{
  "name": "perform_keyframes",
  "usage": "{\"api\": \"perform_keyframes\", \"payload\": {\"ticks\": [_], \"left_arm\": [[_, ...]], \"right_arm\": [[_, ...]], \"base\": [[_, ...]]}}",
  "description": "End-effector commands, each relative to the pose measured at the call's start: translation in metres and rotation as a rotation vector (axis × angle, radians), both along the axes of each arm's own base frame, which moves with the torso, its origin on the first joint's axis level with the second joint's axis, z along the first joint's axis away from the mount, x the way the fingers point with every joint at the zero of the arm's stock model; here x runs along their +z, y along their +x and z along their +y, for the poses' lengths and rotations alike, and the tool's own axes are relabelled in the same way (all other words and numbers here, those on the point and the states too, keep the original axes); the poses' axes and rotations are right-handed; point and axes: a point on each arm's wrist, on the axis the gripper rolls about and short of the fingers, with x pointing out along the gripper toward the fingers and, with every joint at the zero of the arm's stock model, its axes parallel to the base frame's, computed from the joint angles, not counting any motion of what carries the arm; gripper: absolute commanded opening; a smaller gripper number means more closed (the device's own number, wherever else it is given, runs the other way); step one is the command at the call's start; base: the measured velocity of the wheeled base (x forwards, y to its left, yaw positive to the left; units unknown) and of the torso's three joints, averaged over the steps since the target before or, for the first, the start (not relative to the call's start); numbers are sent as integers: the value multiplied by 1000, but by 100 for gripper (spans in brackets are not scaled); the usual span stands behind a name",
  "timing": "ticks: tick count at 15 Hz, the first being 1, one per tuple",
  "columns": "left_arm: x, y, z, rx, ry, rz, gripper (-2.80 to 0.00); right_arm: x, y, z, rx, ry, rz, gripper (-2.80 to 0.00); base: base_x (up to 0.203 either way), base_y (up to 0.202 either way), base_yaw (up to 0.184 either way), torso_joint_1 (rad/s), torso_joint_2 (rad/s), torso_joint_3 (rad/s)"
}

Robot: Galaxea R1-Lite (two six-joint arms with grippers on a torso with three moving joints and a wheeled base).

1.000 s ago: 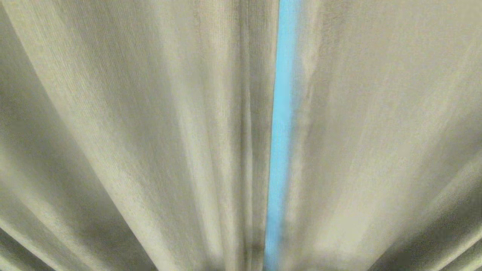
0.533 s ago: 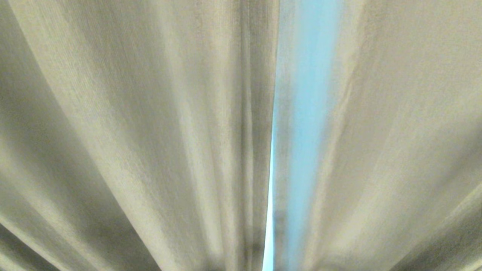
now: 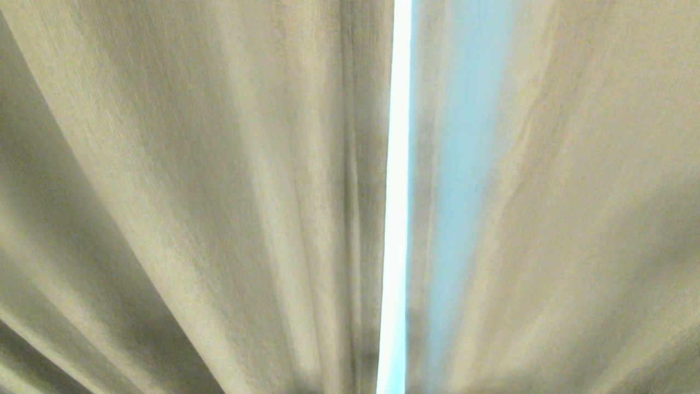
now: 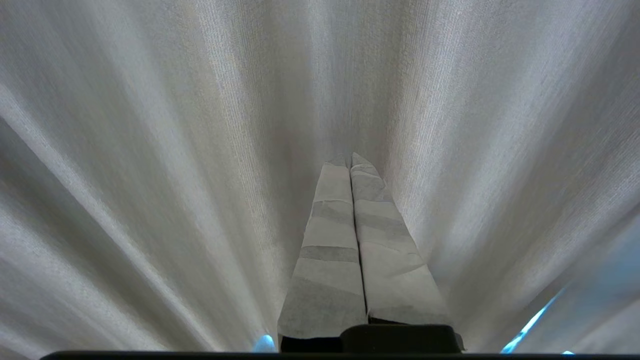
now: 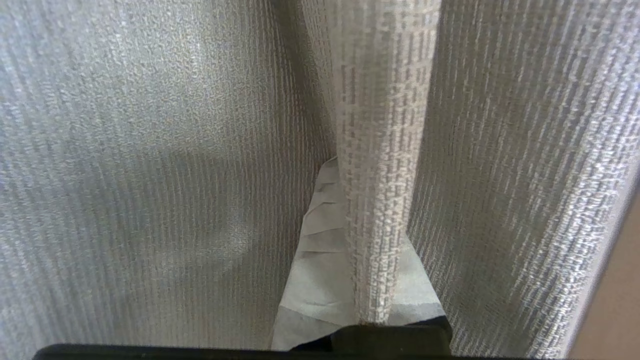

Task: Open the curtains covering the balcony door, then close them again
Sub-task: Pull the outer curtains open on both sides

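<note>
The cream-beige curtains fill every view. In the head view the left panel [image 3: 191,191] and the right panel [image 3: 601,191] hang apart, with a pale blue see-through layer [image 3: 465,164] and a bright strip of daylight [image 3: 396,191] between them. The balcony door is hidden behind the cloth. My right gripper [image 5: 350,167] is shut on a fold of the curtain [image 5: 382,200]; the fold runs down between its taped fingers [image 5: 320,260]. My left gripper [image 4: 349,161] is shut and empty, its taped tips close to the cloth.
Woven cloth stands close in front of both wrists and the head. A plain beige surface [image 5: 620,300] shows past the curtain's edge in the right wrist view. Small blue glints [image 4: 530,325] of light show low down in the left wrist view.
The right panel's edge has slid to the right and the gap has widened. A bright white strip of daylight now shows beside the left panel. The left panel hangs as before.
</note>
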Motion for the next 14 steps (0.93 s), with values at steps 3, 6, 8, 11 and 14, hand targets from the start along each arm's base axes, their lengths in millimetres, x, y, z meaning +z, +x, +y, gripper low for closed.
{"api": "perform_keyframes", "payload": {"ticks": [3,6,8,11,14], "left_arm": [[0,0,0,0,0,0,-280],[0,0,0,0,0,0,-280],[0,0,0,0,0,0,-280],[0,0,0,2,0,0,-280],[0,0,0,2,0,0,-280]], "right_arm": [[-4,2,-21,-38,11,9,-280],[-8,3,-26,-48,22,17,-280],[-10,3,-33,-61,17,13,-280],[-9,3,-49,-91,10,7,-280],[-8,1,-64,-120,4,3,-280]], "base": [[0,0,0,0,0,0],[0,0,0,0,0,0],[0,0,0,0,0,0],[0,0,0,0,0,0],[0,0,0,0,0,0]]}}
